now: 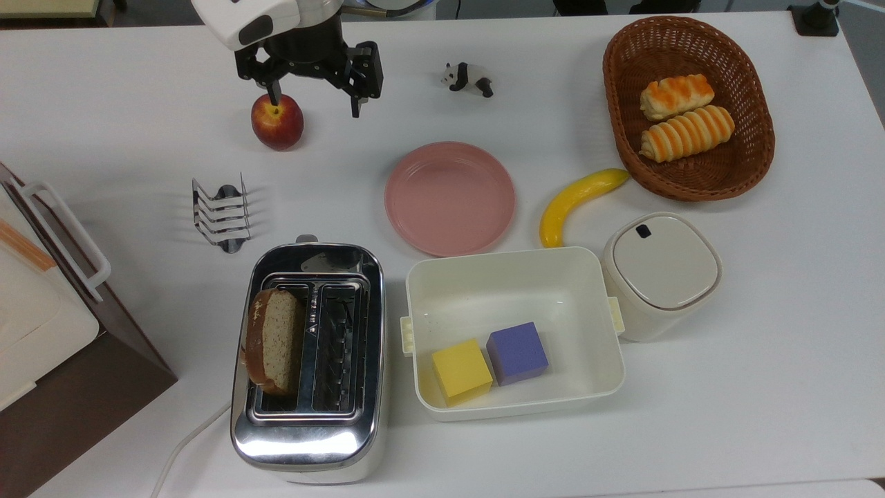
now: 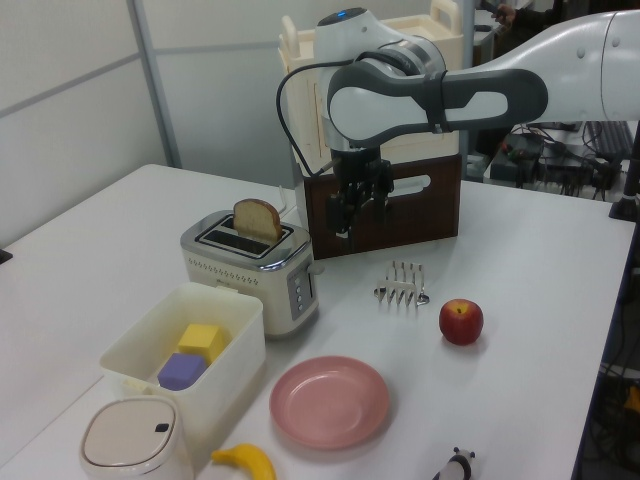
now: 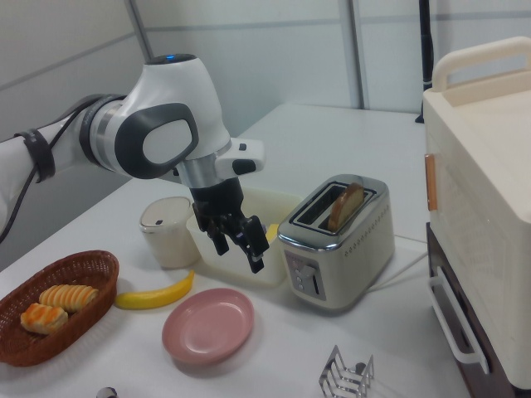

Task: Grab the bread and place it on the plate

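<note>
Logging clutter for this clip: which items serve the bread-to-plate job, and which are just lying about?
Job:
speckled tan bread slice standing in the chrome toaster
round pink plate
open black gripper

Lying about:
red apple
yellow banana
wicker basket
white tub
panda figurine

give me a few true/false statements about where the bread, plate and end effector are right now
1. The bread stands in a slot of the toaster. True.
2. The plate has a banana on it. False: the plate is bare; the banana lies on the table beside it.
3. The end effector is open and holds nothing. True.
4. The white tub holds two rolls. False: it holds a yellow block and a purple block.
</note>
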Robot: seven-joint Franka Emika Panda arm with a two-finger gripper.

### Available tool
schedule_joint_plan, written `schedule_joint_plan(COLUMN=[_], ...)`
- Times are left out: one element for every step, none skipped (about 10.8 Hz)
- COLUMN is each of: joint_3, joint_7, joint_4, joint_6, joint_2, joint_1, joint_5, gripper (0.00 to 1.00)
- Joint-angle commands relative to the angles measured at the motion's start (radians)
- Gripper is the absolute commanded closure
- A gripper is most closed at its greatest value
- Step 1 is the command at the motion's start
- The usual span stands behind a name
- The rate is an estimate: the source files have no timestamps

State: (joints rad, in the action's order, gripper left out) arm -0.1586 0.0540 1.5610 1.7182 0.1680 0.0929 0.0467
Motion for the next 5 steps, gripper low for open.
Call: schedule_joint_plan(joint_3=[-0.002,-0.002,-0.002,-0.002,-0.002], joint_7=[0.009,0.009,0.009,0.009,0.009], joint_4=[0.024,0.024,0.024,0.024,0.025], joint_6=[0.0,-0.002,-0.002,-0.002,-0.002], joint_2=[-0.021,-0.018,-0.013,-0.013,-0.013], joint_1=[0.002,0.004,0.005,0.007,0.007], joint_5=[0.009,0.009,0.009,0.009,0.009], gripper=[0.0,0.0,0.0,0.0,0.0])
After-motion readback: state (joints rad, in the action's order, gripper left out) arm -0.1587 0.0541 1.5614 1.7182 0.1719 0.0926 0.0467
